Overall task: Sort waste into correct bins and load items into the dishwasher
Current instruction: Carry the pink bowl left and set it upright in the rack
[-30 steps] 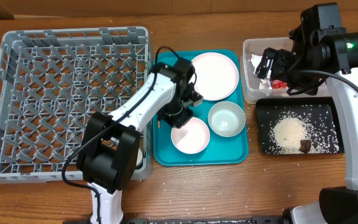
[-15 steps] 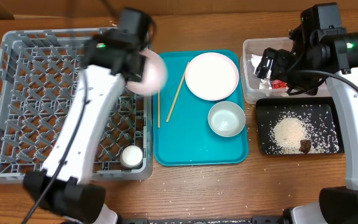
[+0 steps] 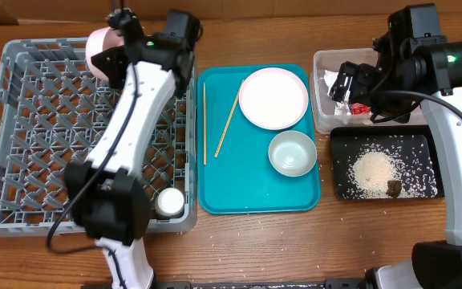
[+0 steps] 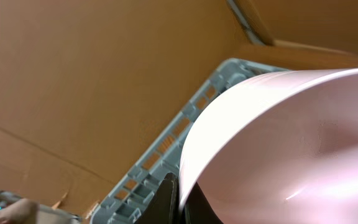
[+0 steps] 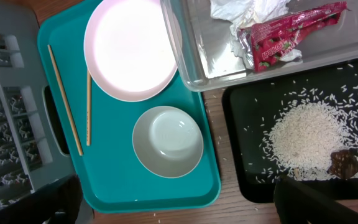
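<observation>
My left gripper (image 3: 112,50) is shut on the rim of the small pink bowl (image 3: 100,40) and holds it on edge over the far edge of the grey dish rack (image 3: 22,120). In the left wrist view the bowl (image 4: 291,149) fills the right side, pinched between the fingers (image 4: 180,199). The large plate (image 3: 273,98), the other bowl (image 3: 292,152) and two chopsticks (image 3: 204,124) lie on the teal tray (image 3: 255,197). The small cup (image 3: 169,202) stands in the rack's near right corner. My right gripper (image 3: 343,80) is open and empty above the clear tub (image 3: 321,120).
The clear tub (image 5: 191,68) holds the napkin (image 5: 241,9) and red wrapper (image 5: 284,37). The black tray (image 5: 241,180) holds rice (image 5: 309,134) and a brown lump (image 5: 344,163). Stray rice grains lie on the table near the front. A cardboard wall stands behind the rack.
My left gripper took the small bowl off the teal tray and carried it up and left to the rack's far edge. The right arm has not moved.
</observation>
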Robot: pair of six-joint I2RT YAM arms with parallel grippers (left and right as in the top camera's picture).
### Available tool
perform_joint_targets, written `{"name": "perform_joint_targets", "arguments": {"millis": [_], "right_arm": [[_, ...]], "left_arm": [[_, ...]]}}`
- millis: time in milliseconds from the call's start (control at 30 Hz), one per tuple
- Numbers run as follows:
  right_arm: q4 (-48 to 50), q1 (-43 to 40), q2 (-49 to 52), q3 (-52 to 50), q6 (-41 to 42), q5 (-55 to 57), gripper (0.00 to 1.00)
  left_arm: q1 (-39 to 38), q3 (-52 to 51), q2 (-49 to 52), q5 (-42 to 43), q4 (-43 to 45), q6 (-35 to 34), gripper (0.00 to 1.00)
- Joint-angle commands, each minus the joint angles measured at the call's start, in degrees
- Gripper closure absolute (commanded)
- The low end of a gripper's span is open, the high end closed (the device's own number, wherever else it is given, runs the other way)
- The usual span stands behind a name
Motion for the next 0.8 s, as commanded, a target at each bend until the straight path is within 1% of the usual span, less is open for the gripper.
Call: {"name": "perform_joint_targets", "arguments": {"millis": [0,133,267,500,767], "right_arm": [[0.2,0.1,-0.2,-0.2,0.0,0.3,0.00],[0.2,0.2,-0.2,-0.2,0.0,0.3,0.00],[0.2,0.2,-0.2,-0.2,0.0,0.3,0.00],[0.2,0.2,-0.2,-0.2,0.0,0.3,0.00],[0.2,0.1,-0.2,-0.2,0.0,0.3,0.00]], "left_arm": [[-0.6,-0.1,6.5,-10.5,1.2,-6.2,0.96],[-0.9,-0.1,11.0,-12.3,1.9,-6.8,0.96],[-0.9,-0.1,13.1,-12.3,2.7,-8.9,0.96],[-0.8,-0.1,13.6,-9.8,7.8,-8.8,0.96],[-0.8,-0.1,13.6,-6.8,8.7,-8.7,0.96]]}}
